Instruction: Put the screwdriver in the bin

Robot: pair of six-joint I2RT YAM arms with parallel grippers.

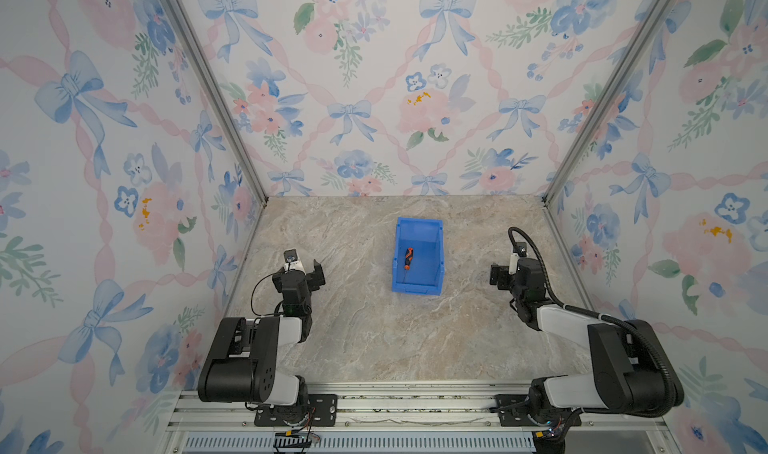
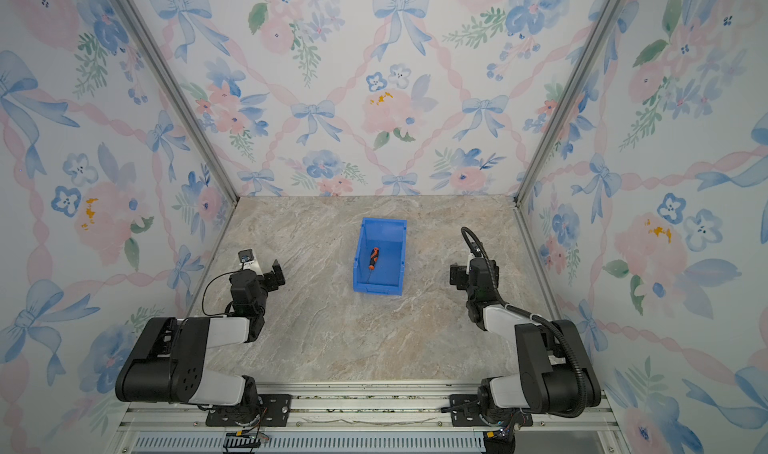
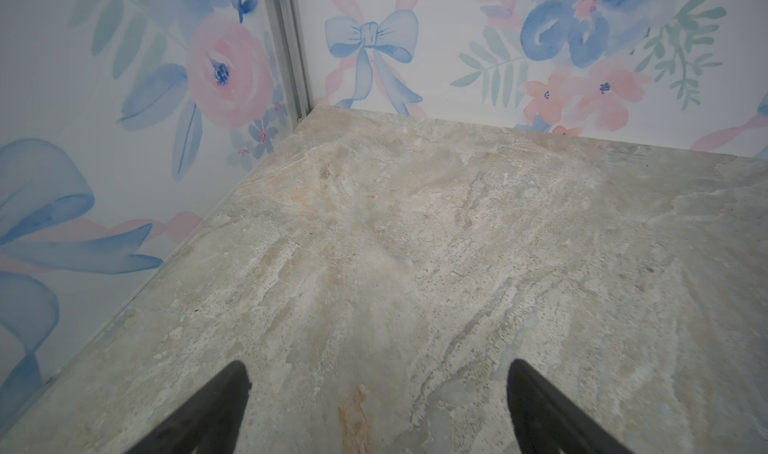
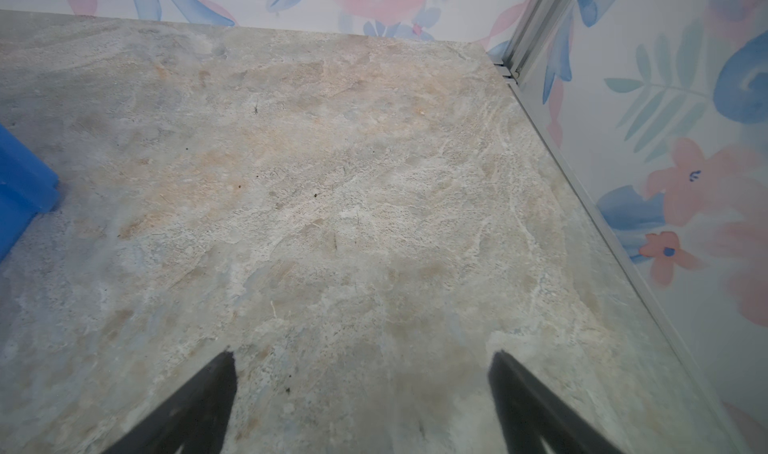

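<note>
The blue bin (image 1: pixel 432 227) (image 2: pixel 397 225) stands mid-table in both top views. Inside it lies the orange-and-black screwdriver (image 1: pixel 407 257) (image 2: pixel 373 258), handle toward the back, thin shaft pointing to the low front wall. My left gripper (image 1: pixel 316 274) (image 2: pixel 277 274) hovers well to the left of the bin, open and empty; its wrist view shows both fingertips wide apart (image 3: pixel 376 373) over bare marble. My right gripper (image 1: pixel 498 274) (image 2: pixel 457 274) sits to the right of the bin, open and empty (image 4: pixel 361 362). A corner of the bin (image 4: pixel 23 181) shows at the edge of the right wrist view.
The marble tabletop (image 1: pixel 374 339) is boxed in by floral walls on three sides, with metal corner posts (image 1: pixel 216 94) at the back. An aluminium rail (image 1: pixel 395 406) carrying both arm bases runs along the front edge.
</note>
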